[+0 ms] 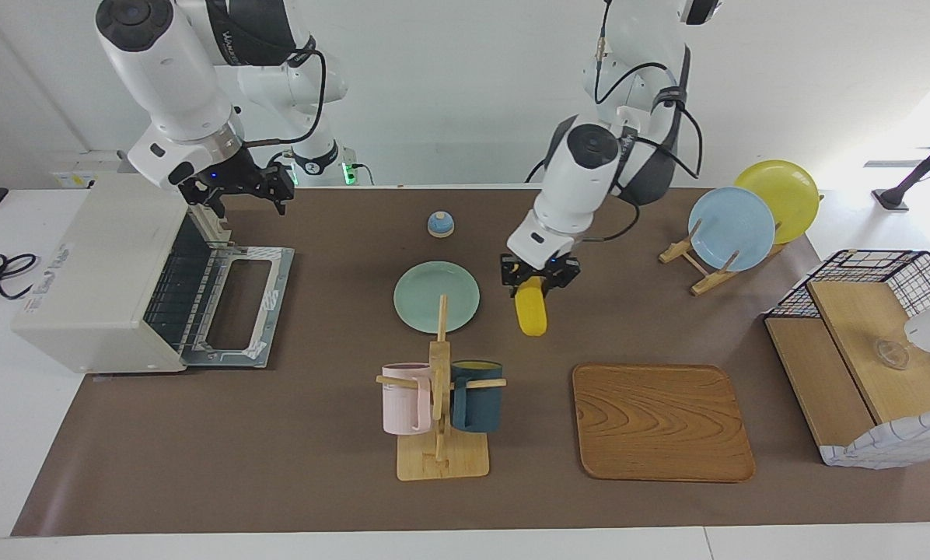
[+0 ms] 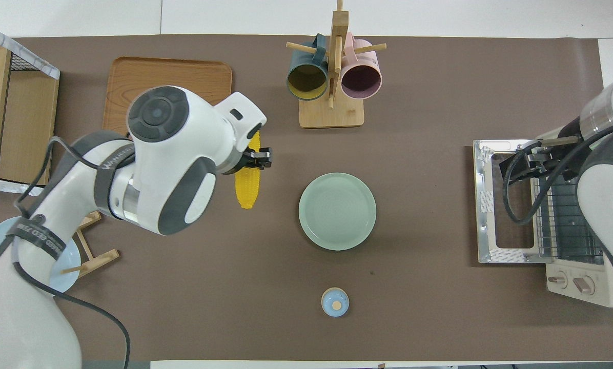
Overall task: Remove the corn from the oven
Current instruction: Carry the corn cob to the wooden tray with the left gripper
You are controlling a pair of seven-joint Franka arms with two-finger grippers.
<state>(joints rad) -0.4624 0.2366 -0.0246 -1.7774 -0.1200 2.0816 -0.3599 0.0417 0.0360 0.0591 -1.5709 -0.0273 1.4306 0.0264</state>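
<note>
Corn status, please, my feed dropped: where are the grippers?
Left gripper shut on corn, airborne beside green plate. Right gripper open above oven door, waiting. Nothing in the way.

Bright, even, diffuse light in both views. Strong daylight glare washes out white table edge [image 1: 900, 233] at left arm's end in facing view. Soft short shadows beside round pale green plate [image 2: 337, 211] and rectangular wooden tray [image 1: 662, 421]. Focus sharp; no motion blur.
</note>
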